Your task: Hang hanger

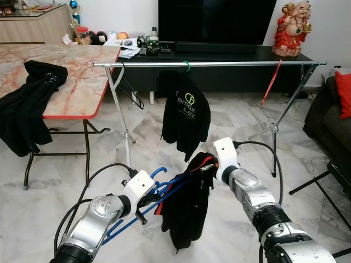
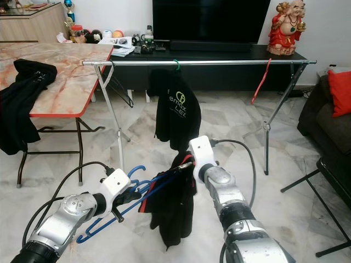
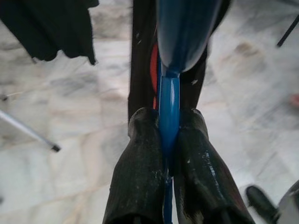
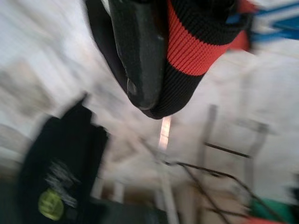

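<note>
From the left eye view, the left gripper holds a blue plastic hanger low in front of the robot, above the pale marble floor, and a black garment with a red-striped collar droops from the hanger's far end. The right gripper meets the top of that garment at its collar. Beyond them a long silver metal clothes rail spans its folding legs; a black shirt with a green logo hangs from a green hook near the rail's middle, and a red hanger dangles toward its right end. A marble-patterned folding table with a red edge stands at the left, with a black jacket draped over its near left edge. In the left wrist view, the 2 black fingers press tight on the hanger's blue bar, with the garment hanging just past them. The right wrist view is blurred; 1 black finger lies against the collar's red and black ribbing, though I cannot tell whether this gripper is clamped.
</note>
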Motion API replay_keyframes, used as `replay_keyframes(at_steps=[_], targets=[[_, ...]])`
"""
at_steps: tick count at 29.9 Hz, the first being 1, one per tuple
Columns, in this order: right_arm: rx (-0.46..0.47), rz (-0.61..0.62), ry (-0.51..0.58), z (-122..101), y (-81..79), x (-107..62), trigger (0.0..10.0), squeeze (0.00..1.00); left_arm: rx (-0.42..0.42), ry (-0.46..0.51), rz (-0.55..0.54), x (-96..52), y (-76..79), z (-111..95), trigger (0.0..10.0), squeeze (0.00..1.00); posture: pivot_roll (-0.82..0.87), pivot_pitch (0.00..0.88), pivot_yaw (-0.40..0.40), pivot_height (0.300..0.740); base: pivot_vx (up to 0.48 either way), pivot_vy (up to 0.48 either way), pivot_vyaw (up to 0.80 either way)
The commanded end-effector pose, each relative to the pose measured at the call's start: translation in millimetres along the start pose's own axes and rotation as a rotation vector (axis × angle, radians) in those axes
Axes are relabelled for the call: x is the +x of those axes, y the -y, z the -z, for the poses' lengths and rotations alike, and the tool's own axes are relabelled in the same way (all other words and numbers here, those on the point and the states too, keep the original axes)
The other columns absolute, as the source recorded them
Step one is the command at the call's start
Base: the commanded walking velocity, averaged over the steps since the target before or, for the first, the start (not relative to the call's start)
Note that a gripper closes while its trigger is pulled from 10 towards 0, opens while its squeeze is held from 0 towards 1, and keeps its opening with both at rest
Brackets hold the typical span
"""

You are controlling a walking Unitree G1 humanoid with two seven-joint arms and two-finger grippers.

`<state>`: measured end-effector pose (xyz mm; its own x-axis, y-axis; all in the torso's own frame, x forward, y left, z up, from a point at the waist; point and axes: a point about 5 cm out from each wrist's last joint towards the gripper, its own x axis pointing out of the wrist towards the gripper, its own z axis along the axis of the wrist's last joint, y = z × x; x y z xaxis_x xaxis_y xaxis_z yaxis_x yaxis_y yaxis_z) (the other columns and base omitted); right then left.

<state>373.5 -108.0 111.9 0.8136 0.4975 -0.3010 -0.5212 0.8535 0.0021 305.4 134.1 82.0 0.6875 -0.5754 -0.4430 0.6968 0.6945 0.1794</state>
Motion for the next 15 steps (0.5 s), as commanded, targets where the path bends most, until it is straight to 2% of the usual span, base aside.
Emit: replay_keyframes(at_steps=[1, 10, 13, 14, 15], targets=[[-0.017, -0.062, 0.082, -16, -6.0, 0.7, 10.0, 0.00, 0.004, 0.048, 0.009, 0.3, -2.1, -11, 10.0, 0.00, 0.14, 0.000, -0.054, 0.740, 0.000, 0.000, 0.00], [-0.098, -0.250, 0.088, -16, -19.2, -5.1, 10.0, 0.00, -0.052, 0.117, 0.073, 0.5, 6.9, -17, 10.0, 0.00, 0.14, 0.000, -0.053, 0.740, 0.000, 0.000, 0.00], [-0.150, -0.343, 0.077, -13, -22.8, -12.2, 10.0, 0.00, -0.071, 0.141, 0.086, 0.2, 7.7, -20, 10.0, 0.00, 0.13, 0.000, -0.052, 0.740, 0.000, 0.000, 0.00], [-0.152, -0.419, 0.080, -11, -25.8, -17.4, 10.0, 0.00, -0.072, 0.142, 0.086, 0.8, 7.9, -21, 10.0, 0.00, 0.13, 0.000, -0.051, 0.740, 0.000, 0.000, 0.00], [-0.152, -0.419, 0.080, -11, -25.8, -17.4, 10.0, 0.00, -0.072, 0.142, 0.086, 0.8, 7.9, -21, 10.0, 0.00, 0.13, 0.000, -0.051, 0.740, 0.000, 0.000, 0.00]])
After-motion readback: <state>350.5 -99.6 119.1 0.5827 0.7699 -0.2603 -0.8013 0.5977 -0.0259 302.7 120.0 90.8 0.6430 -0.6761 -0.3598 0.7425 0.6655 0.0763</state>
